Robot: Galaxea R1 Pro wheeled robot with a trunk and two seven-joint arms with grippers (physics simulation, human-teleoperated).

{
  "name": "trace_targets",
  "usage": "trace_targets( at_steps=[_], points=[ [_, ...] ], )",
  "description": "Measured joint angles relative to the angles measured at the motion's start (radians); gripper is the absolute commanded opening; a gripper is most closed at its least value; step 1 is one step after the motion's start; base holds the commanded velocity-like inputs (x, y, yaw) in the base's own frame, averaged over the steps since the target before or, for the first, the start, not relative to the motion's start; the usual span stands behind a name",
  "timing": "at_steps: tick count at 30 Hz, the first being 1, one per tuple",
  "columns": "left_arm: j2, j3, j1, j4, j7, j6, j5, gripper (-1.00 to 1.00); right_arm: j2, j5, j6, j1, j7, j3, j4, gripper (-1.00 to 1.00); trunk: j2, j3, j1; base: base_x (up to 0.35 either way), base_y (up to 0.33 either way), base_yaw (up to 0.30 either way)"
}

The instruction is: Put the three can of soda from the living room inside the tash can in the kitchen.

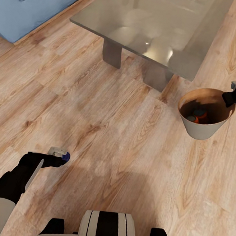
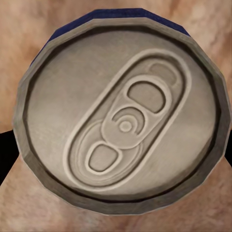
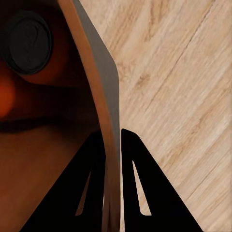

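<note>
- Living room scene is being shown in the head view: sofa [image 1: 31, 5] at 11 o'clock, coffee table [image 1: 156, 24] at 12 to 1 o'clock, wood floor [image 1: 128, 162] all around.
- Trash can [image 1: 203, 115] is being held off the floor at 3 o'clock by its rim, which is being pinched between the right gripper [image 3: 112, 145] fingers.
- Two orange cans [image 1: 199, 115] are being carried inside it already.
- Dark blue can [image 2: 123, 111] is being gripped by the left gripper [image 1: 58, 157] at 8 o'clock, jaws closed on its sides.
- Step judged: third can is being brought to the bin; next, the can has to be carried over the rim and released, then the bin taken to the kitchen.
</note>
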Motion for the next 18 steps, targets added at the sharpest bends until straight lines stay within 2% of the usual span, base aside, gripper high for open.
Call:
trace_targets(
  at_steps=[18],
  points=[
    [-0.001, -0.002, -0.001, 0.001, 0.001, 0.001, -0.001, 1.00, -0.003, 0.001, 0.000, 0.000, 0.000, -0.001, 0.000, -1.00, 0.000, 0.000, 0.000, 0.018, 0.000, 0.000]
  ],
)
